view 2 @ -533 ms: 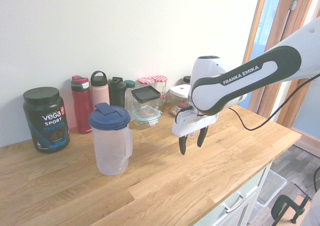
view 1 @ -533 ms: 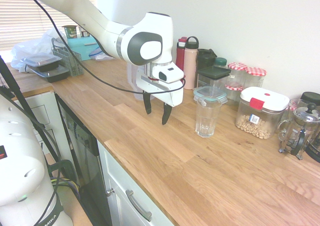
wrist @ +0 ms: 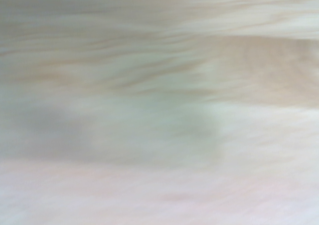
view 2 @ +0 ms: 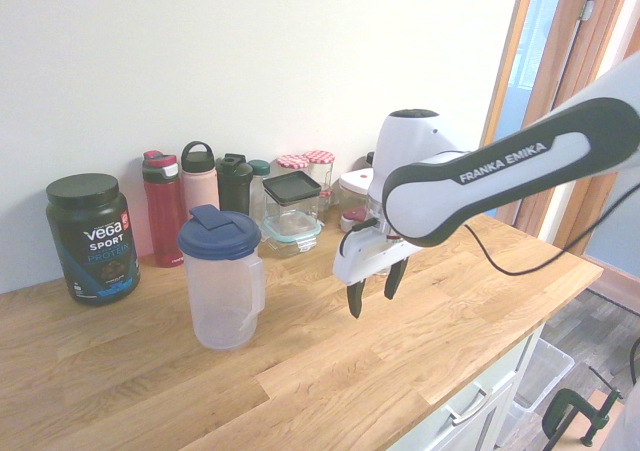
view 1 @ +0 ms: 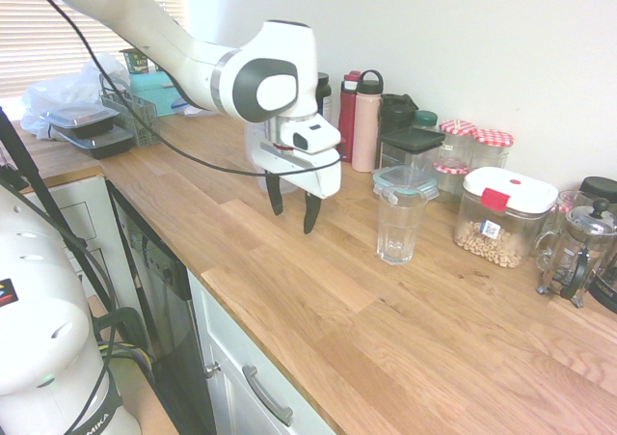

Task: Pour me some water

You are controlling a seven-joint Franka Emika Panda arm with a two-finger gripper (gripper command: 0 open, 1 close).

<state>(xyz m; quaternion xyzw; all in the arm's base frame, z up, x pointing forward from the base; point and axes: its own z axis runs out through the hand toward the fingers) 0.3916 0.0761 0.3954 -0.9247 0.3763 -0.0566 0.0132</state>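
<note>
Apparently on the approach step: the pincer (view 2: 368, 291) hangs wide and empty above the counter (view 2: 330, 371), between the blue-lidded water jug (view 2: 222, 279) and the drinking glass (view 1: 398, 225). Next it likely must reach and grasp the jug's top rim.

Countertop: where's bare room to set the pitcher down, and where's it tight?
Free: the front strip of the wooden countertop along the cabinet edge, in front of the glass, and the patch between the blue-lidded pitcher and the open pincer. Crowded: the back wall row, from the Vega tub through the bottles and jars to the French press.
</note>
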